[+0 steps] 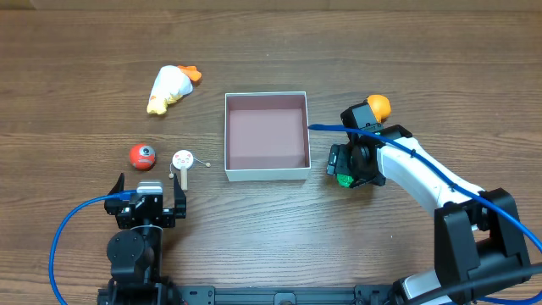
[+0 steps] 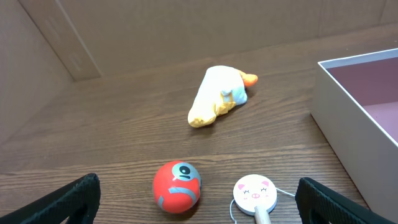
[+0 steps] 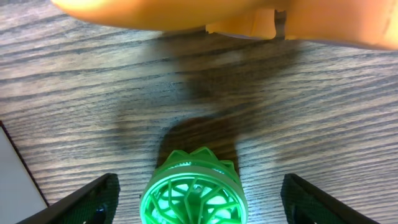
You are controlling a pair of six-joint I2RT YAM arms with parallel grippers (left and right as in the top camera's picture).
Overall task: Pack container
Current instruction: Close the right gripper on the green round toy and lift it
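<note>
The container (image 1: 266, 172) is a shallow white-walled box with a pinkish-brown floor at the table's middle; its corner shows in the left wrist view (image 2: 348, 106). My right gripper (image 1: 345, 172) (image 3: 199, 202) is open, lowered right of the box with its fingers either side of a green lattice toy (image 3: 194, 194) (image 1: 344, 180). An orange toy (image 1: 378, 107) (image 3: 186, 15) lies just behind. My left gripper (image 1: 150, 196) (image 2: 199, 205) is open and empty, in front of a red ball (image 1: 143, 156) (image 2: 177, 186) and a round pig-face toy on a stick (image 1: 182, 159) (image 2: 255, 193).
A yellow-white plush duck (image 1: 172, 86) (image 2: 217, 94) lies at the back left. A blue cable (image 1: 373, 135) runs along my right arm. A brown cardboard wall (image 2: 155, 31) stands behind the table.
</note>
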